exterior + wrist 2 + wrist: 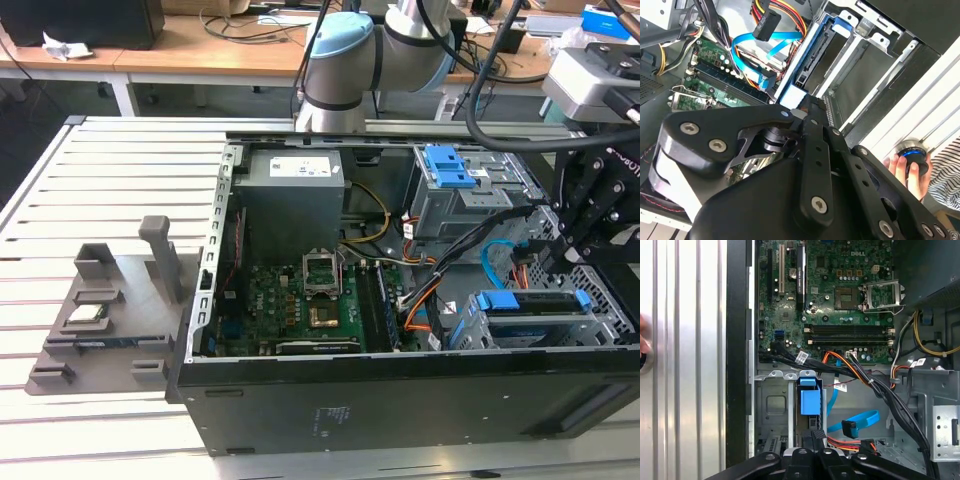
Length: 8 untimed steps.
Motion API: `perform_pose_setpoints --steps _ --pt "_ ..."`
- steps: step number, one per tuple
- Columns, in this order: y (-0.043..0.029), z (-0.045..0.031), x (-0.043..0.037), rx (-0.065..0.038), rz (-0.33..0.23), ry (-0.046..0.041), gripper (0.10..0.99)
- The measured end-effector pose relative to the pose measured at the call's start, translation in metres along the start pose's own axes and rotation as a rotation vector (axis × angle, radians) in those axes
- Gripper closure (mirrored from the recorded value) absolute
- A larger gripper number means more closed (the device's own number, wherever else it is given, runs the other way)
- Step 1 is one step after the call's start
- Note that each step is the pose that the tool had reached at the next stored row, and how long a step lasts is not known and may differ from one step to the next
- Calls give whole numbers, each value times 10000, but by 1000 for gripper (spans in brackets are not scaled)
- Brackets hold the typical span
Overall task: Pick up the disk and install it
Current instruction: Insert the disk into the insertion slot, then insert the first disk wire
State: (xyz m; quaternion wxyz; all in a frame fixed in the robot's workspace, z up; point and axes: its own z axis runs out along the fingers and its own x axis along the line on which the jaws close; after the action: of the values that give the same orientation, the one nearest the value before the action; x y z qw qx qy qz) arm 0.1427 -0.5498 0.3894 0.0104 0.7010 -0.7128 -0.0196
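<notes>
The disk (530, 302) stands on edge in the drive cage at the case's front corner, on the exterior view's right, with its blue rails up. My black gripper (555, 258) hangs just above that cage. In the second wrist view the gripper (802, 107) has its fingers drawn together, right at the near end of the disk (810, 55). In the first wrist view the shut gripper (817, 436) is over the same slot, close to the blue end of the disk (808, 402). Whether the tips touch it I cannot tell.
The open computer case holds a motherboard (310, 300), a grey power-supply box (295, 190), a second blue drive carrier (447, 165) and loose cables (860, 422) beside the cage. A grey fixture (100, 320) with a small chip lies on the slatted table. A hand (902, 167) rests on a blue-lit knob.
</notes>
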Motion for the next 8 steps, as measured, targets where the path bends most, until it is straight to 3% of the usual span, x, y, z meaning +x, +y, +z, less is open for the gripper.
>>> perform_pose_setpoints --steps 8 --pt "-1 3 0 0 1 -1 980"
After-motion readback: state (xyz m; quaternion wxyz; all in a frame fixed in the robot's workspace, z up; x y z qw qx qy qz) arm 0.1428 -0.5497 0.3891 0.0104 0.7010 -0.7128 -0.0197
